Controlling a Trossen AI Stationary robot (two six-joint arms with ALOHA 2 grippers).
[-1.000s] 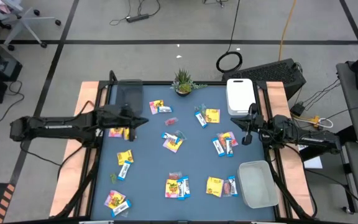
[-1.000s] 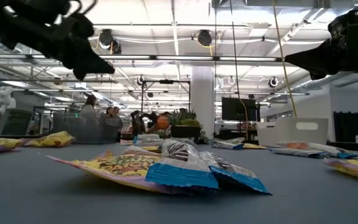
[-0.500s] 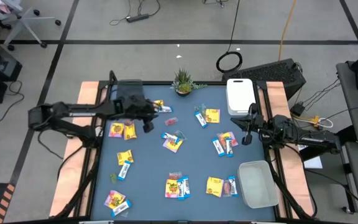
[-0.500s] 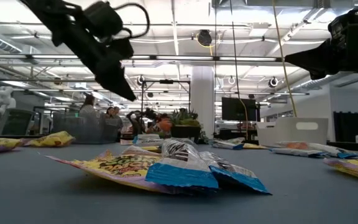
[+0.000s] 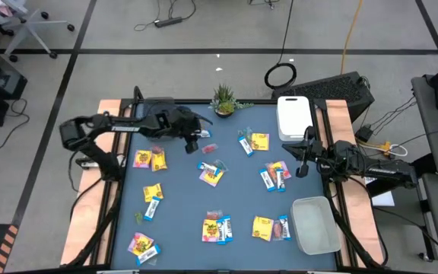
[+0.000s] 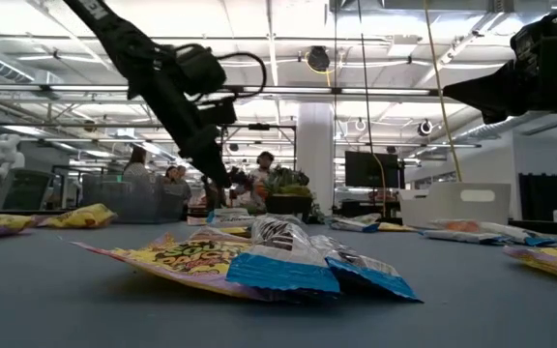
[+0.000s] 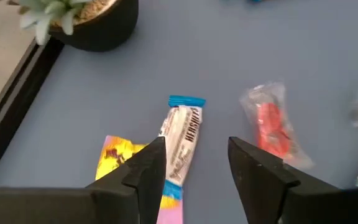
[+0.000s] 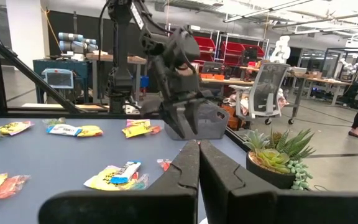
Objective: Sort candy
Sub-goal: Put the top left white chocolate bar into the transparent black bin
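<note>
A: Where is the left gripper [image 5: 194,142]?

B: Over the far part of the blue worktop [image 5: 181,221], near the potted plant [image 5: 223,99]. Its fingers [image 7: 148,167] stand spread, with nothing between them. Through the wrist camera, a white-and-blue bar [image 7: 180,140] lies on the worktop just past the fingertips, resting partly on a yellow packet [image 7: 122,153]. A red sweet in clear wrap [image 7: 272,124] lies a little apart from the bar.

A: And the right gripper [image 5: 303,169]?

B: It hangs at the worktop's right edge, between the white lidded box [image 5: 294,116] and the clear bin [image 5: 315,224]. Its fingers are pressed together and hold nothing.

A: Where is the candy?

B: Spread loose over the worktop in small clusters: one [image 5: 196,131] by the left gripper, yellow packets [image 5: 149,159] near the left edge, a pair [image 5: 211,172] in the middle, another group [image 5: 276,174] toward the right gripper, and more along the near edge [image 5: 218,227]. I cannot tell whether any lies inside the clear bin.

A: Anyone in the room behind?

B: People [image 6: 174,179] show far off in the low view, well beyond the worktop.
</note>
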